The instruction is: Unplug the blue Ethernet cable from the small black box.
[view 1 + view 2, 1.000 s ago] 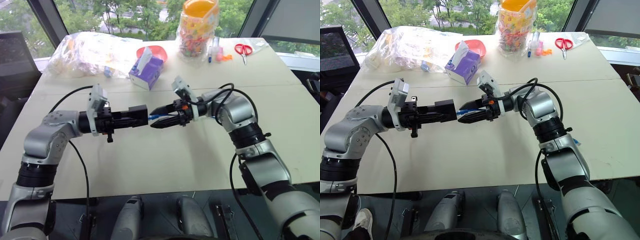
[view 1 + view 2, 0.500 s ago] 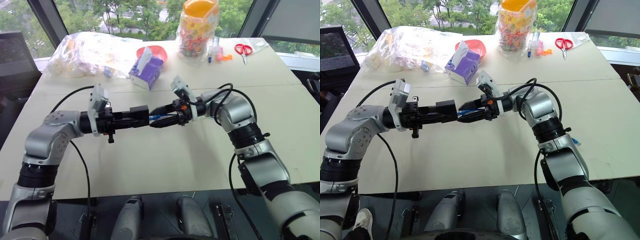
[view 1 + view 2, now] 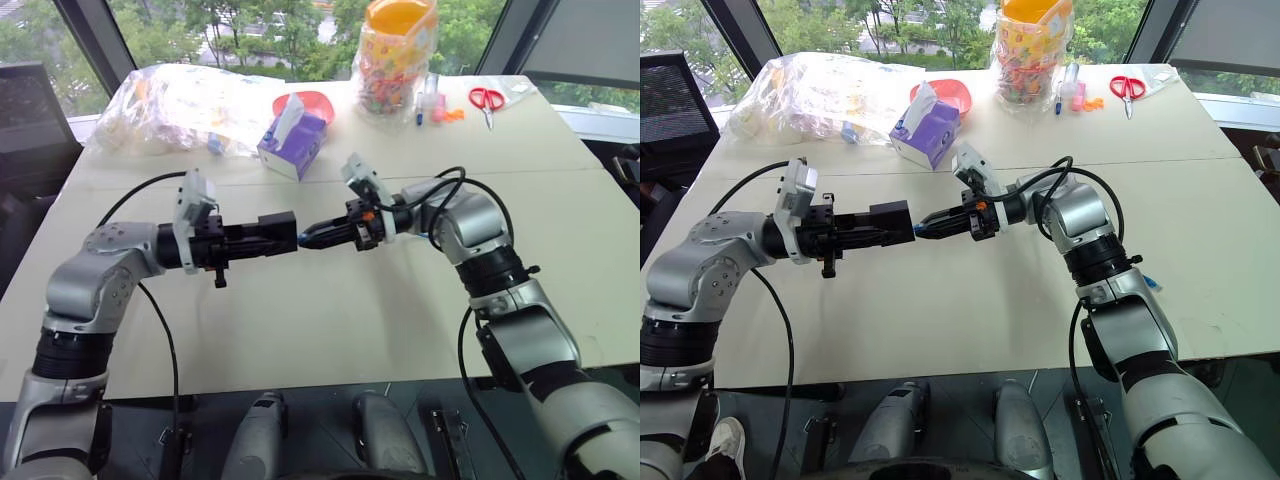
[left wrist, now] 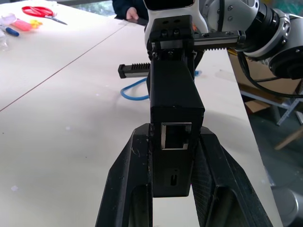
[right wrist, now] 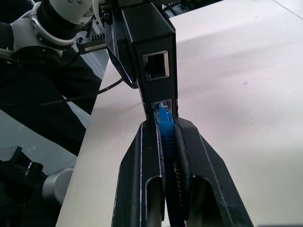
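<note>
Above the beige surface (image 3: 330, 330), the two arms met tip to tip at mid-scene. The left end effector (image 3: 268, 236) pointed toward the robot's right, its two black fingers (image 4: 124, 179) closed against opposite sides of the small black box (image 3: 278, 233), which was held clear of the surface. In the left wrist view, the box (image 4: 173, 118) stood between the fingers with an open port facing the camera. The right end effector (image 3: 318, 236) pointed toward the robot's left, tilted slightly downward, its tip just beside the box's far face. In the right wrist view, its fingers (image 5: 142, 175) were drawn narrow, pinching the blue Ethernet cable (image 5: 165, 130) close behind its plug. The plug sat in the lower of two ports on the box (image 5: 151, 56), so the cable was not yet unplugged. A blue loop of the cable (image 4: 135, 92) lay on the surface beneath the right arm. Farther back stood a purple tissue box (image 3: 293, 140), a red bowl (image 3: 308, 103), a clear plastic bag (image 3: 180, 105), a jar of colourful items (image 3: 398, 55) and red scissors (image 3: 487, 100).
</note>
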